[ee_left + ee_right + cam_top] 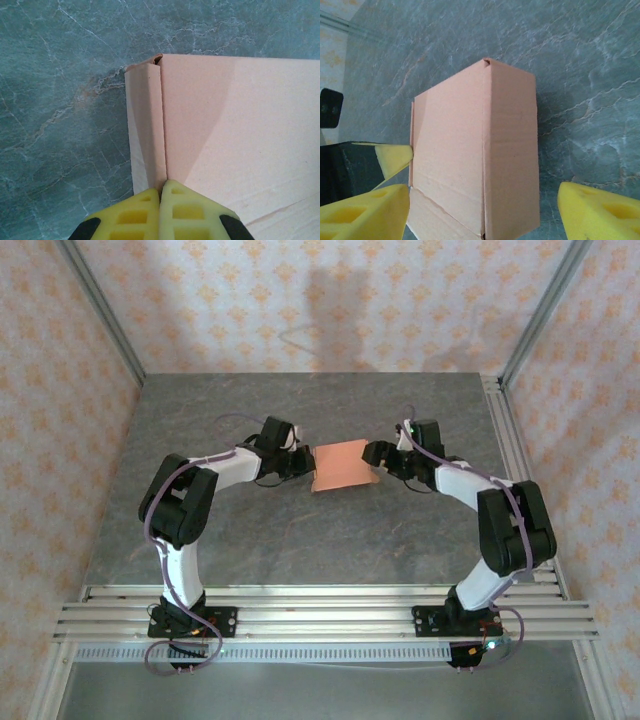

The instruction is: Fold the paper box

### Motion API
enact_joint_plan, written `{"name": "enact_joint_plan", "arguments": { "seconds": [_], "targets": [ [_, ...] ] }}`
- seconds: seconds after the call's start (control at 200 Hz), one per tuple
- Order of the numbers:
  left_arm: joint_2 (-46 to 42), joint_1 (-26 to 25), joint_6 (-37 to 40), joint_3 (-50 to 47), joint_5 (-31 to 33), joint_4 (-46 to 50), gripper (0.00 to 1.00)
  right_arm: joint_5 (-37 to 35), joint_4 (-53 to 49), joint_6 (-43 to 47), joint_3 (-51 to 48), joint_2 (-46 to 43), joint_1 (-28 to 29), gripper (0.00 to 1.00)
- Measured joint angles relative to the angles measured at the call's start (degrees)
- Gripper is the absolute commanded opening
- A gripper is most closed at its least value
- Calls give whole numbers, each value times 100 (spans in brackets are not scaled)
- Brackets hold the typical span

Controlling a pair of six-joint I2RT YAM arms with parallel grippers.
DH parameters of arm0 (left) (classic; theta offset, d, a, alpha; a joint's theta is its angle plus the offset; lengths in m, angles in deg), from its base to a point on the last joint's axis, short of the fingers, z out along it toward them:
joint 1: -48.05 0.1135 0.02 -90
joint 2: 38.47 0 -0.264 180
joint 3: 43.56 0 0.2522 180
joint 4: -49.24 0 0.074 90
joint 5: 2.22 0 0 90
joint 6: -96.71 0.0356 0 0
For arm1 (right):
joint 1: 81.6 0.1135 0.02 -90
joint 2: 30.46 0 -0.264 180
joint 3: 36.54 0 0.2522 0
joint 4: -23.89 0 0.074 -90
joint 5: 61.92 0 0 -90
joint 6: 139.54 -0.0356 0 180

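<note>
Left wrist view: the left gripper [161,192] has its jaws fully closed, the yellow foam pads [132,215] pressed flat together. They pinch the paper box [240,130] at a folded strip along its edge. The crease of that strip runs straight into the seam between the pads. The strip stands slightly raised from the wide flat panel beside it, with a small open curl at its far corner.

Right wrist view: the right gripper [484,192] has its jaws spread wide, one yellow pad [600,210] on either side of the box [455,145]. A strip of bare table separates the box from one pad. I cannot tell whether the other pad touches the card. Nothing is held. A pad of the left gripper [395,155] shows at the box's opposite edge. The box shows two plain faces meeting at a sharp edge.

Top external view: the box [342,465] sits on the grey marbled table [300,550], about mid-table. The left gripper [303,462] meets its left side and the right gripper [375,453] is at its right side. Both arms reach inward from the near edge.
</note>
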Motion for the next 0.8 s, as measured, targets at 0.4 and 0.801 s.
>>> {"name": "enact_joint_plan", "arguments": {
  "seconds": [0.4,0.801],
  "targets": [
    [0,114,-22,-149,-223,-254,2,791,761,-656,-22,496,-37,66],
    [0,177,-22,-149,-221,-254,2,935,1104,-874,-74,516,-63,67]
  ]
}}
